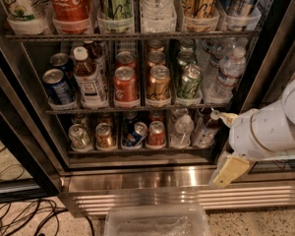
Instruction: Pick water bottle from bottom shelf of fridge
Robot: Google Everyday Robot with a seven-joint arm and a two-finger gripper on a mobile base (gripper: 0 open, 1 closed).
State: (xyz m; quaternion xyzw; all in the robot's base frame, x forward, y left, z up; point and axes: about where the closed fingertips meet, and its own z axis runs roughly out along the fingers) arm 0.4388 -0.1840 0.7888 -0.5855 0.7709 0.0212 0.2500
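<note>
The fridge point(152, 181) stands open in front of me, with three dark wire racks full of drinks. The bottom shelf point(137, 150) holds several cans on the left. A small clear ribbed water bottle point(181, 129) stands right of centre, with a white-capped bottle point(204, 132) of dark drink beside it. My gripper point(228, 170), on a white arm, hangs at the right in front of the fridge's lower right corner. It is below and to the right of the water bottle, apart from it and holding nothing I can see.
The middle rack holds cans, a white-capped bottle of dark drink point(87, 80) and water bottles point(226, 73). The black-edged glass door point(19, 146) stands at the left. A clear plastic bin point(157, 221) lies on the floor below the base grille. Cables point(24, 215) lie at the lower left.
</note>
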